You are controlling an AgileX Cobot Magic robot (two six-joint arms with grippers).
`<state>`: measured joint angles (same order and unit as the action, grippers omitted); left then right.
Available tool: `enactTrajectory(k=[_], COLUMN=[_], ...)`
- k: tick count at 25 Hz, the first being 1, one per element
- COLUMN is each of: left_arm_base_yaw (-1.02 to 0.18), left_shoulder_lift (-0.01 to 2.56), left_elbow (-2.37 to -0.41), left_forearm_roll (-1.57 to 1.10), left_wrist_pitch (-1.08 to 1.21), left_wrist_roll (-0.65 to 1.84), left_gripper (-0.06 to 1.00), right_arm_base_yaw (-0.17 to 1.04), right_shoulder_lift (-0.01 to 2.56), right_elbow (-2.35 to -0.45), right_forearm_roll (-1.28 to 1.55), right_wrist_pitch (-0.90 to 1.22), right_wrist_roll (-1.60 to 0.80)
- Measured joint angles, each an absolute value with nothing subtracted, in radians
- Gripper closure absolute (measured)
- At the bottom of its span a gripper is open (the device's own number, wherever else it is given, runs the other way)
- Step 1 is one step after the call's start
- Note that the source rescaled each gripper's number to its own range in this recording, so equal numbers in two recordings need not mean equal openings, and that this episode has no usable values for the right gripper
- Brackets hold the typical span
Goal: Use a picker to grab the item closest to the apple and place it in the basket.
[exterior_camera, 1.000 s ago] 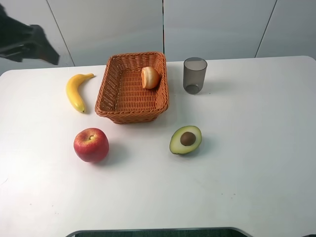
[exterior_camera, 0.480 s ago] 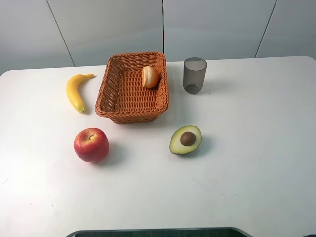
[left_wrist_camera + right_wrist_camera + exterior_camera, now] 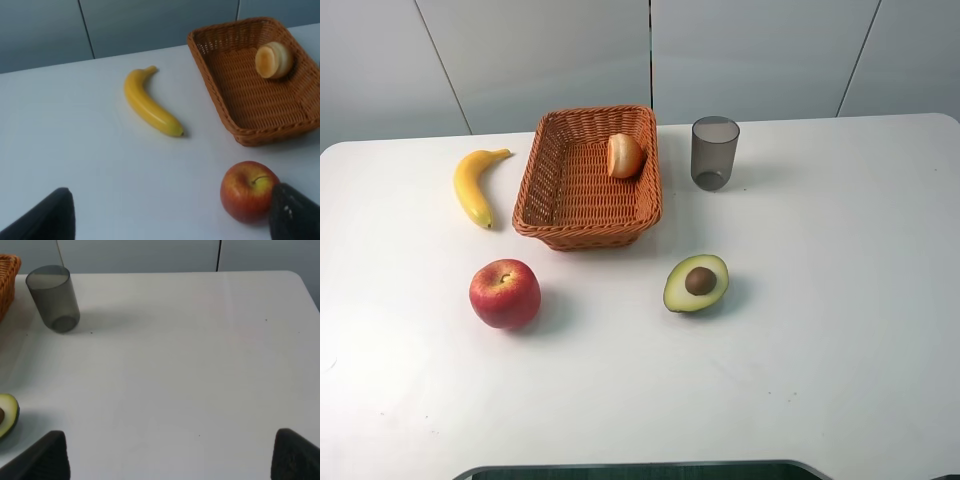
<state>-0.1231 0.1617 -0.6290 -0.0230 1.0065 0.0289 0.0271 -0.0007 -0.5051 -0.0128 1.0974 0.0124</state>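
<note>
White table (image 3: 840,330) holds basket (image 3: 565,200), apple (image 3: 505,293), banana (image 3: 472,186), avocado (image 3: 696,283), cup (image 3: 714,152).

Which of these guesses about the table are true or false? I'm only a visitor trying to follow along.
1. The small bread roll lies inside the basket. True.
2. The apple sits inside the basket. False: it rests on the table, in front of the basket.
3. The banana lies on the table left of the basket. True.
4. The grey cup has tipped over. False: it stands upright, right of the basket.
5. The left gripper holds the apple. False: its fingertips are spread apart and hold nothing.
6. The avocado half lies cut side up, pit showing. True.
</note>
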Motion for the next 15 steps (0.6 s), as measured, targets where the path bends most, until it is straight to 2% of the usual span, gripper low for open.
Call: enactTrajectory(k=[4, 15], left_arm_base_yaw=[-0.154, -0.191], left_shoulder_lift=[0.019, 0.0], left_elbow=[-0.57, -0.515], left_forearm_roll=[-0.025, 0.0], left_wrist_pitch=[1.051, 1.088], left_wrist_roll=[0.029, 0.029], left_gripper=[-0.05, -0.05], right_arm_base_yaw=[0.027, 0.027], right_shoulder_lift=[-0.001, -0.001], right_elbow=[-0.505, -0.505], right_forearm_roll=[-0.013, -0.013], right_wrist_pitch=[1.097, 1.097], right_wrist_roll=[0.012, 0.012])
